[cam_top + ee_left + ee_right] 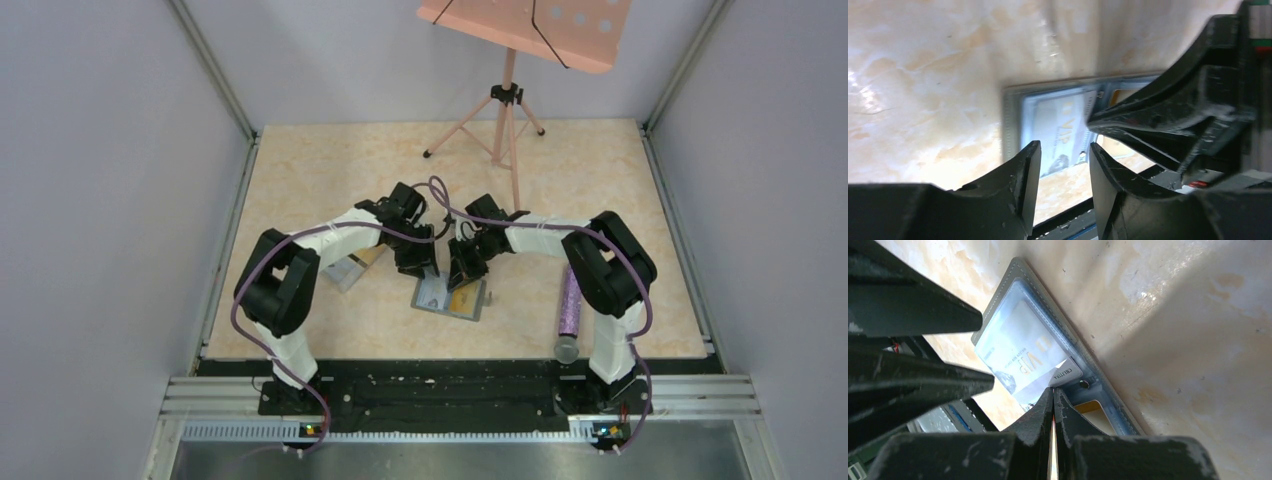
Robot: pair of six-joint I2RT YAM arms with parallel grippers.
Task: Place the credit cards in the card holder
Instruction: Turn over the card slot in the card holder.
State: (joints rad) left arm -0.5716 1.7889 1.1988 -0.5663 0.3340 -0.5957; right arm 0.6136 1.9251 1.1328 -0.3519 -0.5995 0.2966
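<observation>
The card holder [450, 301] is lying open and flat on the table [330, 170], near the middle of its near half, and both arms are bending inward so that their grippers are meeting above it. The left gripper [428, 268] is hanging over the holder's far left edge with its fingers moderately apart and nothing between them; in its own wrist view [1064, 147] only the holder and the marbled tabletop are showing through the gap. Whether a fingertip is touching the holder cannot be told.

The right gripper [462, 272] is pointing down at the holder's centre fold. Its fingers are shut with no card between them. Its tips are sitting right at the seam between the two pockets.

A whitish VIP card [1020, 357] is showing through the holder's clear window, and an orange card [1088, 407] is peeking from the pocket on the other side of the fold.

A see-through box [347, 272] is lying partly under the left arm, just left of the holder. A purple glittery tube [570, 300] is lying beside the right arm, and a pink music stand [525, 25] is standing at the table's far side.
</observation>
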